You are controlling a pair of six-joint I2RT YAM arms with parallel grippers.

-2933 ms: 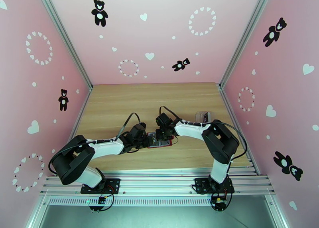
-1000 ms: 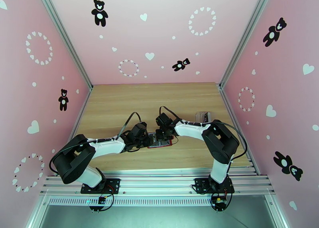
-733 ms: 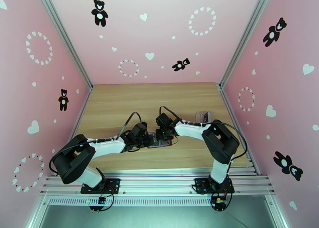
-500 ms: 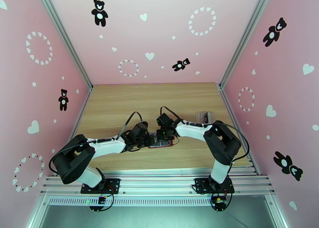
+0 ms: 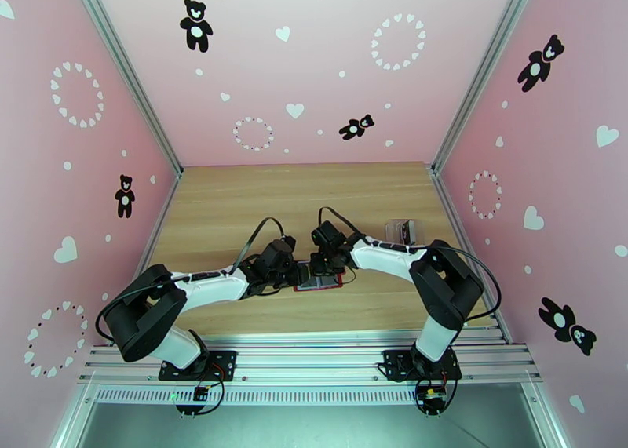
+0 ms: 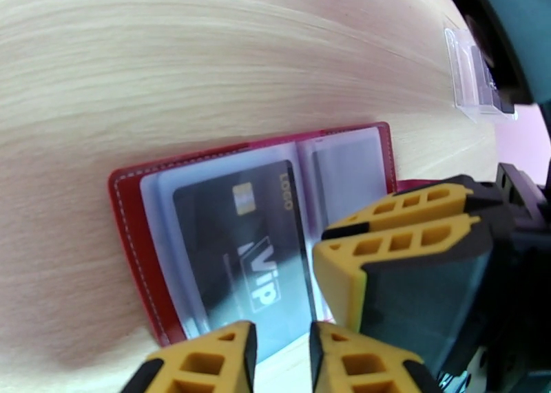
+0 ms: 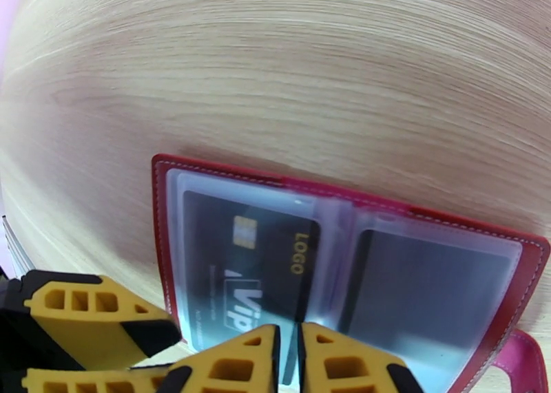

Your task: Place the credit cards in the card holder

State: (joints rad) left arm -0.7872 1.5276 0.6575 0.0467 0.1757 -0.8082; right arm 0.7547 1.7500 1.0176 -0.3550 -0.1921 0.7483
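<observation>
Left pincer [image 6: 281, 339]: fingers slightly apart at the near edge of the card holder [image 6: 131, 236]; grip cannot be told. The card holder lies open on the tabletop [image 6: 172, 78], a dark card [image 6: 234, 250] in one clear pocket. Right pincer [image 7: 286, 343]: fingers almost together at the dark card's edge; grip cannot be told.

A robot test booth in a lab: two robot arms [image 5: 212, 289] are bolted to metal rails [image 5: 314, 359] at the edge of a wooden counter [image 5: 298, 198]. Pink walls [image 5: 314, 73] printed with bears and hearts box it in, with aluminium posts [image 5: 125, 73] at the corners.
</observation>
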